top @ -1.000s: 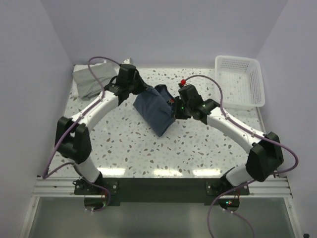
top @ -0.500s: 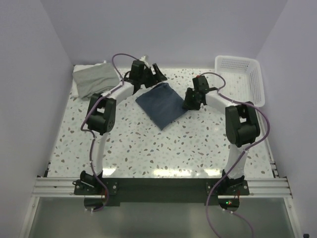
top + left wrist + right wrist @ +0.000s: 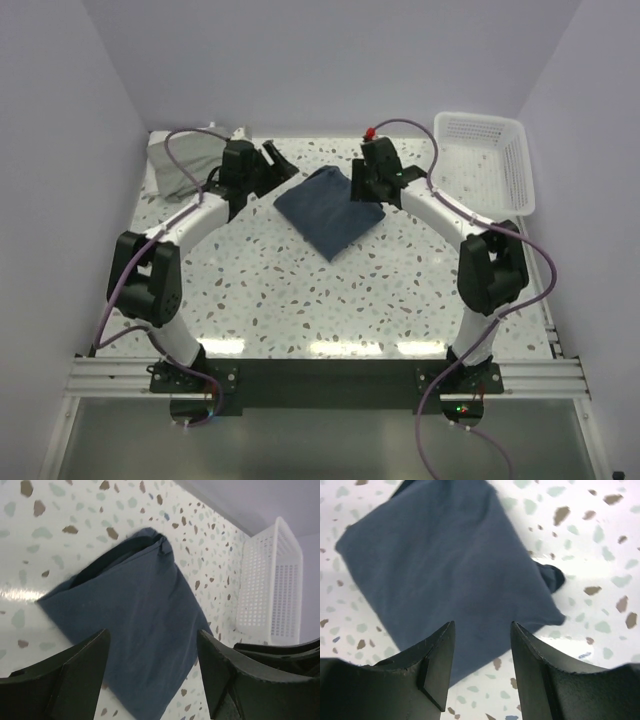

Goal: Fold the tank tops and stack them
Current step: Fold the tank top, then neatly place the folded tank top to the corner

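The navy tank top [image 3: 330,210] lies folded flat past the middle of the table [image 3: 300,300], toward its far edge. The left gripper [image 3: 152,635] hangs wide open on one side of it and the right gripper [image 3: 482,625] about half open on the other, both empty. The cloth looks light and floppy, so I'd pinch a folded edge to keep the layers together. The grey tank top [image 3: 180,160] sits rumpled in the far left corner and the basket [image 3: 520,170] in the far right.

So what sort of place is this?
Probably a robot test booth: plain walls closing in a speckled table, left arm and right arm bolted at its edge, a folded navy tank top.
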`<state>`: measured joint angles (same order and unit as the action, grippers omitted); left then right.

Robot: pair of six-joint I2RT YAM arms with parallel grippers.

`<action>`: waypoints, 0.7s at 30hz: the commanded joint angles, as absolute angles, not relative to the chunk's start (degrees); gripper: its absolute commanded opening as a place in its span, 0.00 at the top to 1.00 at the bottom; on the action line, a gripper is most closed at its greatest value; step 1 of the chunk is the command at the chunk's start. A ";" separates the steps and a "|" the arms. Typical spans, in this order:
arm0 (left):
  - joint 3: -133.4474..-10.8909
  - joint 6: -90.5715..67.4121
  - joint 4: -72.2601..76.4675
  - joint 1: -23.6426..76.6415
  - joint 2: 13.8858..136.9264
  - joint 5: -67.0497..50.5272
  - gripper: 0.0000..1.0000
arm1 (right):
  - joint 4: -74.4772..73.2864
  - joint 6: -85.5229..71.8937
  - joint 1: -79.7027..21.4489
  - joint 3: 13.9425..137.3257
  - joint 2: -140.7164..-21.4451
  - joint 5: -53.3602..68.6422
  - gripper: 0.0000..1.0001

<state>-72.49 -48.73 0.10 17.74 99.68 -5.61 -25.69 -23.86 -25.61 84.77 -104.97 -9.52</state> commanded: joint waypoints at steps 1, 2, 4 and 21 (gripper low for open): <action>-64.61 -53.08 -1.05 17.58 97.56 -6.04 0.26 | -25.58 -17.77 -27.07 88.85 -107.22 -9.15 0.48; -63.64 -53.70 -1.75 17.58 97.47 -6.85 0.26 | -26.53 -16.88 -26.90 90.08 -110.01 -6.70 0.48; -60.39 -53.79 -0.88 17.67 97.03 -9.48 0.26 | -26.72 -13.30 -26.98 92.54 -112.75 -4.84 0.50; -50.01 -54.14 9.49 17.49 103.18 -17.67 0.18 | -30.68 -19.15 -26.63 83.33 -116.20 -1.16 0.54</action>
<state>-50.61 -54.46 7.60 17.69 101.45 -17.85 -27.44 -15.64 -25.98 88.38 -120.22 -5.63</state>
